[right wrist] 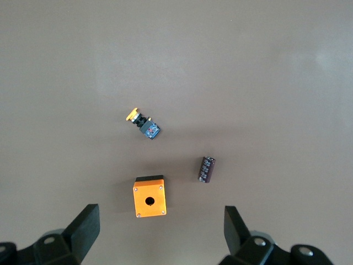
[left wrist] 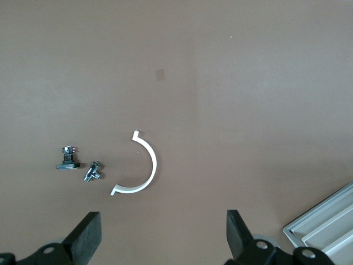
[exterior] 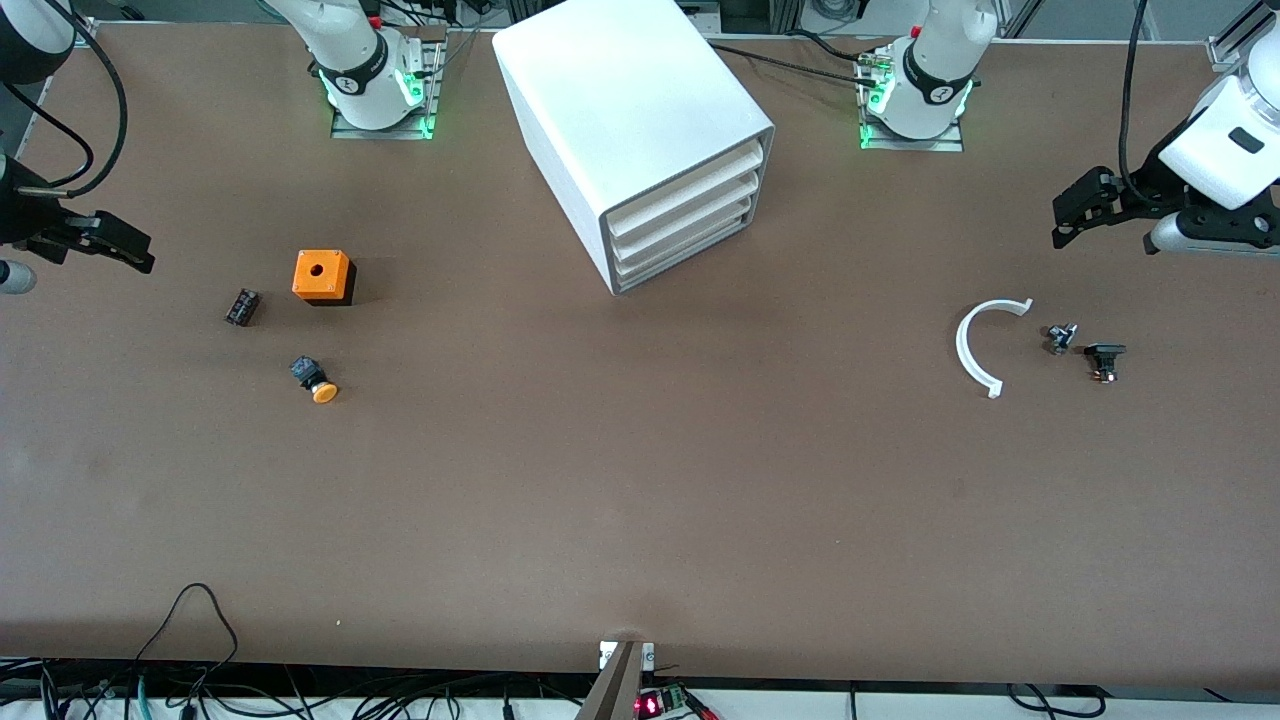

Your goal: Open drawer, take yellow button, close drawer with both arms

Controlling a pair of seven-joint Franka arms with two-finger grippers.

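Both grippers hang open, empty. We see right gripper (exterior: 140, 255) over table at right arm's end, left gripper (exterior: 1062, 222) over left arm's end. Drawer (exterior: 690, 185), top of cabinet (exterior: 600, 100), looks shut. Button (exterior: 314, 380) already lies out on table (exterior: 640, 500) near orange cube (exterior: 322, 276), orange cap pointing toward front camera. We judge right arm nearer to it.

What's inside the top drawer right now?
Cannot tell: the top drawer is shut, like the three under it, so its contents are hidden. An orange-capped button lies out on the table, nearer the camera than the orange cube. Nothing sits on the cabinet.
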